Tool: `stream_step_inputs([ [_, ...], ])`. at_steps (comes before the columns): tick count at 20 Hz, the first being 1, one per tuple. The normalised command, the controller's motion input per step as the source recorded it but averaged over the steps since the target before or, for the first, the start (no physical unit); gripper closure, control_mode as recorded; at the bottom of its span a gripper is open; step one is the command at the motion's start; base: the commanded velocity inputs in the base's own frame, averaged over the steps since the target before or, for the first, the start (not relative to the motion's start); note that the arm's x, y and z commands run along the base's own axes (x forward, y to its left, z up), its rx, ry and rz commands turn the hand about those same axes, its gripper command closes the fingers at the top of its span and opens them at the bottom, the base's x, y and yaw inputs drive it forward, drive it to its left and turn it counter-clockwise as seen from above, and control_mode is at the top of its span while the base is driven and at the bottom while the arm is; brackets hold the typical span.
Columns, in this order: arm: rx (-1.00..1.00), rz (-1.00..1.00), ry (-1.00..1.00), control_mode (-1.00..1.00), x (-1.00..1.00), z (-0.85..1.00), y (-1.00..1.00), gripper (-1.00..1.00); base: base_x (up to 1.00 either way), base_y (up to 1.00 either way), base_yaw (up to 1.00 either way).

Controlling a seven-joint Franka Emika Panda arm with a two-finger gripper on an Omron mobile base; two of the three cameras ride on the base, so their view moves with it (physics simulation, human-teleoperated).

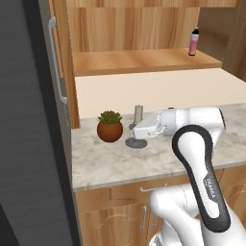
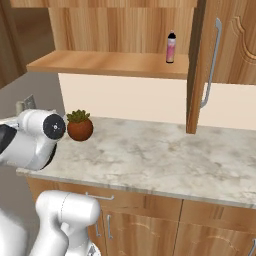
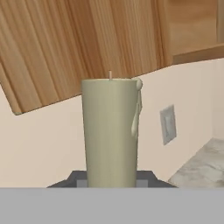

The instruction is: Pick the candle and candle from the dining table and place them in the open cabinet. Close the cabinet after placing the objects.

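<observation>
One candle, the grey-beige taper on its round dark dish base, stands upright on the dining table at centre of the left base view, and we see the gripper closed on its lower shaft; in the hand view the taper rises dead centre. Just left of it we note a potted succulent in a red-brown pot, near but apart. Above, the cabinet stands open, its shelf holding a pink bottle at upper right.
</observation>
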Motion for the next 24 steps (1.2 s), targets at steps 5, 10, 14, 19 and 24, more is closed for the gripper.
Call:
stream_step_inputs([
  [5,0.00,-0.29,0.00,-1.00,0.09,0.48,-0.07,1.00,0.00,0.00,0.00],
  [10,-0.01,-0.12,0.03,-1.00,0.03,0.47,-0.18,1.00,0.00,0.00,0.00],
  [14,-0.08,0.00,0.14,-1.00,0.01,0.35,-0.26,1.00,0.00,0.00,0.00],
  [19,-0.12,0.00,0.07,-1.00,0.00,0.27,-0.30,1.00,0.00,0.00,0.00],
  [24,-0.13,-0.07,0.00,-1.00,0.11,0.27,-0.18,1.00,0.00,0.00,0.00],
])
